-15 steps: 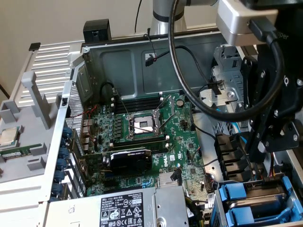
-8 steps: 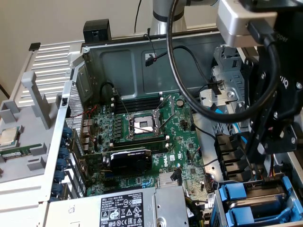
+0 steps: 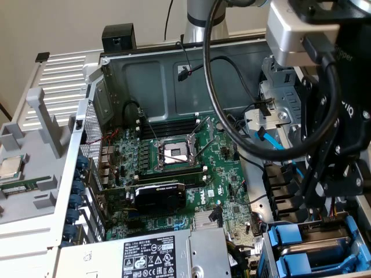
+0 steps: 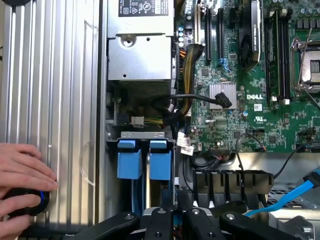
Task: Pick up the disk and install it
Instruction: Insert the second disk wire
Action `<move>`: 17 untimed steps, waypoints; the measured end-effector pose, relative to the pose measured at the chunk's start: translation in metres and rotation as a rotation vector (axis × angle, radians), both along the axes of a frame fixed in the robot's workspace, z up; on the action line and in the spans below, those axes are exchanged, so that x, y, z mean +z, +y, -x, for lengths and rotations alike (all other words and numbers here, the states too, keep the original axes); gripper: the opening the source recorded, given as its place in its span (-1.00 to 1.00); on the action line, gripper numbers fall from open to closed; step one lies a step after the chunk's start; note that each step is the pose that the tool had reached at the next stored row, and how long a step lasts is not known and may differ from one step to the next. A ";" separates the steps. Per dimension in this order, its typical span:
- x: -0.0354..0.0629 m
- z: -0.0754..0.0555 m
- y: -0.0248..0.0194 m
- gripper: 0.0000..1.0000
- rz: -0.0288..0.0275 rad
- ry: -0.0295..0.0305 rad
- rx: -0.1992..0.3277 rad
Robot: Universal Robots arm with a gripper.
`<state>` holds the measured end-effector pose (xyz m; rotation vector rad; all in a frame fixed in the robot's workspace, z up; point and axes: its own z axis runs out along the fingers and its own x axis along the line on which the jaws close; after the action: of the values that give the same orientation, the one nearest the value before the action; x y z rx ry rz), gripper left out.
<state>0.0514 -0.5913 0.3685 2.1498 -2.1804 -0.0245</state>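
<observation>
The disk (image 3: 293, 235) stands on edge in the drive bay at the exterior view's lower right, in a blue plastic frame. In the wrist view its blue front tab (image 4: 160, 161) runs back towards my gripper (image 4: 175, 220). A second blue-framed drive (image 4: 128, 160) sits right beside it. My gripper (image 3: 316, 200) hangs just above the back part of the bay, its black fingers (image 4: 159, 222) close together and shut. Whether they touch the blue frame is hidden.
The open computer case holds a green motherboard (image 3: 174, 174) and a grey power-supply box (image 3: 151, 258). Black and blue cables (image 3: 272, 147) hang near the arm. A hand (image 4: 22, 167) rests on a black knob (image 4: 27, 204) on the ribbed panel. A square processor chip (image 3: 10, 167) lies outside the case.
</observation>
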 end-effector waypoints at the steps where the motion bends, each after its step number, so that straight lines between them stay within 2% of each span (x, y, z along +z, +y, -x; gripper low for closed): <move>1: -0.0007 0.000 -0.0011 -0.66 -0.0001 0.0000 -0.001; 7: -0.0040 -0.001 -0.0063 -0.66 -0.0009 0.0026 -0.005; 14: -0.0068 -0.005 -0.0085 -0.66 -0.0056 0.0129 -0.006; 17: -0.0075 -0.006 -0.0094 -0.66 -0.0089 0.0138 -0.007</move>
<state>0.0576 -0.6007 0.3610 2.1404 -2.1842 -0.0495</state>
